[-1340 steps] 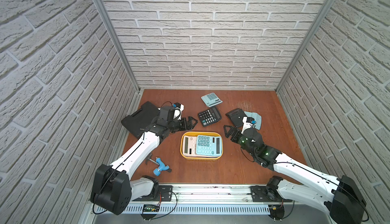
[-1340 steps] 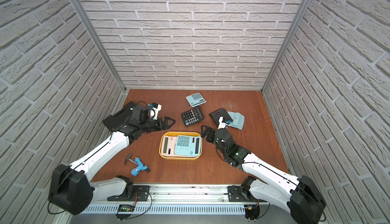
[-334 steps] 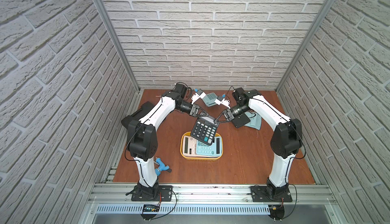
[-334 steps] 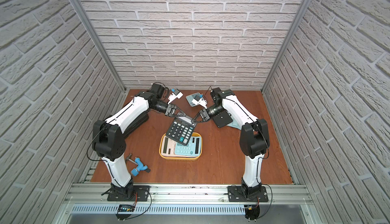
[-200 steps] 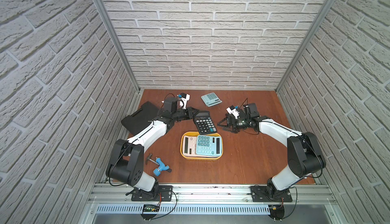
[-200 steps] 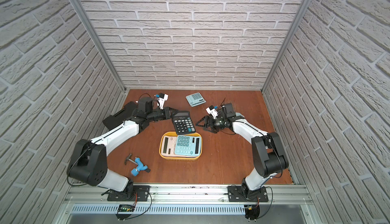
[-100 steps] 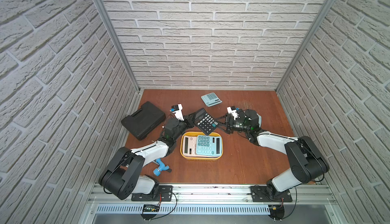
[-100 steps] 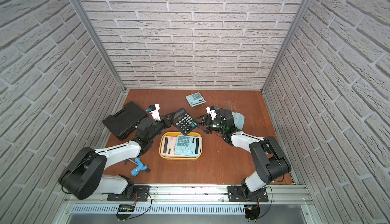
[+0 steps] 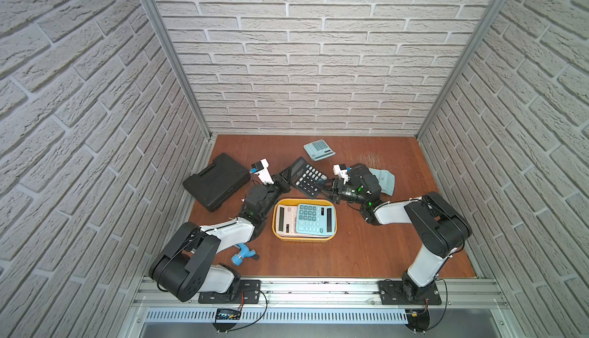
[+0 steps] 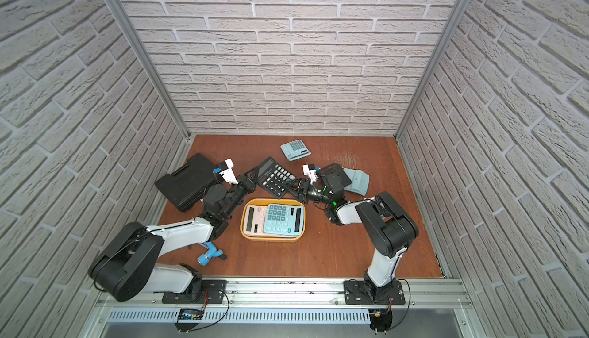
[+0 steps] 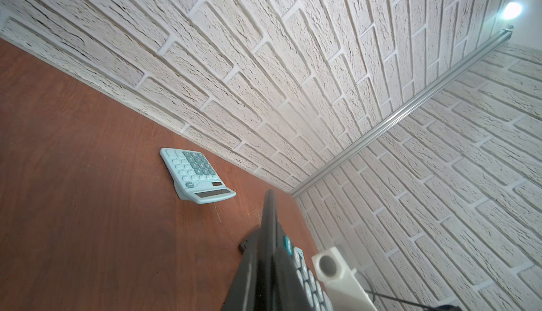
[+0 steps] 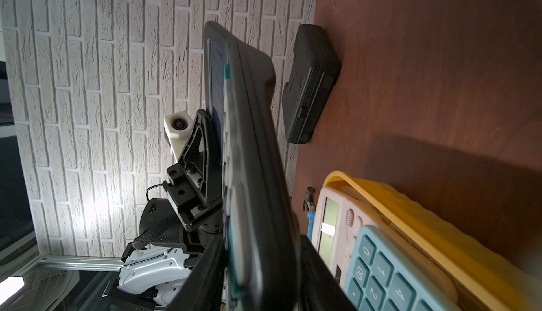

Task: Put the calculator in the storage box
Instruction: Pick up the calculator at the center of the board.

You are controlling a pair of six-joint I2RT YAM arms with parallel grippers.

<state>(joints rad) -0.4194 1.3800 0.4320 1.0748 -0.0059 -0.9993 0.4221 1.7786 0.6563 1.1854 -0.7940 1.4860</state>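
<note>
left tool clamps black calculator; blue calculator keys: 0, 00

- The left arm and right arm had white link shells between bulky black joint housings.
- A white camera block topped each wrist.
- The left end effector had black triangular ribbed fingers with dark screws.
- Small green lights glowed on both arms.
- A black braided cable sleeve crossed the left wrist.
</note>
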